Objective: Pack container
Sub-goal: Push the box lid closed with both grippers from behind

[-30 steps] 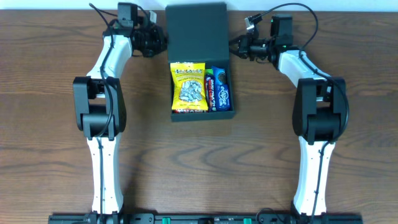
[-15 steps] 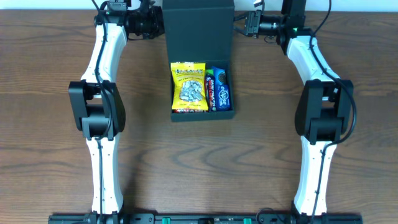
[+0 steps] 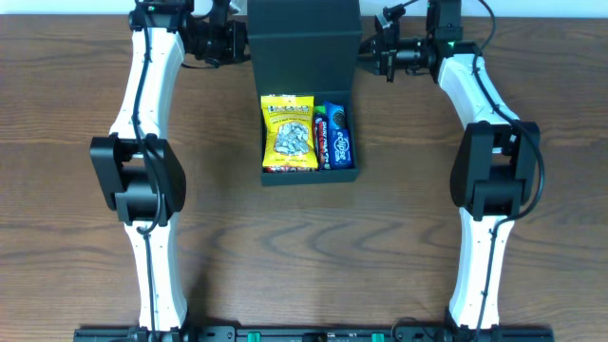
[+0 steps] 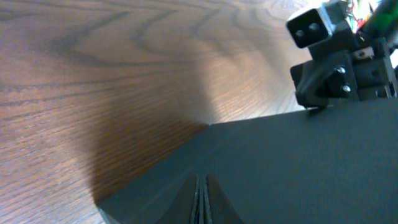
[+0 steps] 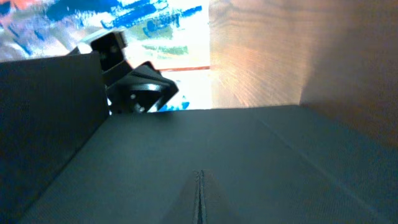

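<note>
Arms run along the worktop (image 3: 313,256) on either side of the box (image 3: 310,178), elbows about level with its front wall, well clear of it. The box sits midway between them, base flat and open. Inside, a yellow packet (image 3: 288,133) fills the left part and a blue packet (image 3: 341,142) lies along the right wall. A dark bar (image 3: 323,141) is squeezed between the two. All three run front to back, and the print is too small to read. The lid (image 3: 304,43) rises from the box's far edge, lifted off the worktop; exact tilt is hard to judge from above. Left gripper (image 3: 238,43) is at the lid's left edge and right gripper (image 3: 371,53) at its right edge, facing each other across it. In the left wrist cam the jaws are pinched to a thin slit on the lid's edge, with dark card filling the lower frame and the right gripper showing at the card's opposite side. The right wrist cam shows the same: jaws clamped onto the lid edge, left gripper visible across the card, bare wood beyond.
</note>
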Controlling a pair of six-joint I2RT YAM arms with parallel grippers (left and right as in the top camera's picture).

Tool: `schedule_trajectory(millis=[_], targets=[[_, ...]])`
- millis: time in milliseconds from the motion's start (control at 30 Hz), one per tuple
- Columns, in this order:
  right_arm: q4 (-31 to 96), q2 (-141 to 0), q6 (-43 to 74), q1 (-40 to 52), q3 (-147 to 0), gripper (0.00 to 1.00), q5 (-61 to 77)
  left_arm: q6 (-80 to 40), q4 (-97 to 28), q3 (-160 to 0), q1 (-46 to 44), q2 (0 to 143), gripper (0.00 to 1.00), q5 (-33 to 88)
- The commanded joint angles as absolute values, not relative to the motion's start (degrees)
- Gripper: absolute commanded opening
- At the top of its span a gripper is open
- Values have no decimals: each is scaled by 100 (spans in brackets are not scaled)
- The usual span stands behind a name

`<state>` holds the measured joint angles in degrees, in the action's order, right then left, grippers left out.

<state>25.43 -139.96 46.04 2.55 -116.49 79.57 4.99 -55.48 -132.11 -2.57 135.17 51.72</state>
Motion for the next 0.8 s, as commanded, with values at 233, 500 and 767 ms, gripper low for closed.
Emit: schedule_trajectory(millis=[233,500,767], targets=[[3638,-13821,4265,296,-11727,1,8101,1374,-6200,-13332,-266,13410,6,5009],[3820,-13821,3771,163,-11727,1,7310,1372,-6254,-13332,-263,13410,6,4779],[4333,-13714,2694,-69,-11732,1,3911,504,-6665,-13332,-263,13373,6,3756]])
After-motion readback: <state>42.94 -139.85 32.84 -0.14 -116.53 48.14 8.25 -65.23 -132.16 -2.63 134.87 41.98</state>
